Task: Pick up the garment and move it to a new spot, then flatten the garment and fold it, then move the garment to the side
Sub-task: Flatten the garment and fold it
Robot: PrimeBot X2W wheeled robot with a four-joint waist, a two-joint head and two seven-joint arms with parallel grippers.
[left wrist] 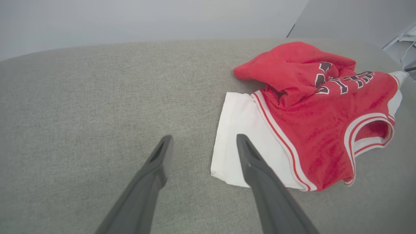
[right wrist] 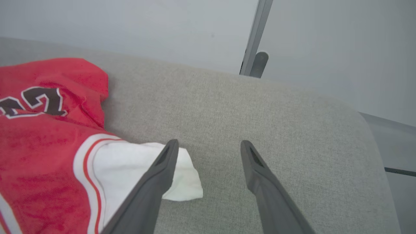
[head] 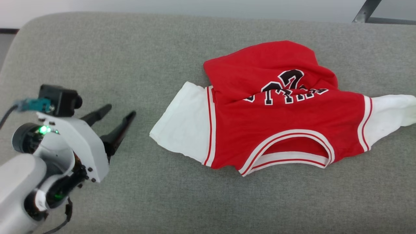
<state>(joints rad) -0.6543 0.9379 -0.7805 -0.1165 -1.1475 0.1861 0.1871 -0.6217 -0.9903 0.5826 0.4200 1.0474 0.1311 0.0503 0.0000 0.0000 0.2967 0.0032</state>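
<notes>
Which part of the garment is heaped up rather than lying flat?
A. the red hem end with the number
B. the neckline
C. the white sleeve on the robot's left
A: on the garment, the red hem end is folded over itself, crumpling the black number.

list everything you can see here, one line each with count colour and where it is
garment: one, red with white sleeves and black lettering, lying crumpled on the grey surface, toward the robot's right
grey surface: one, grey fabric, under everything
metal post: one, grey, beyond the surface's far edge
left gripper: one, dark fingers, open, over bare surface left of the garment
right gripper: one, dark fingers, open, at the end of the white sleeve on the robot's right
</notes>
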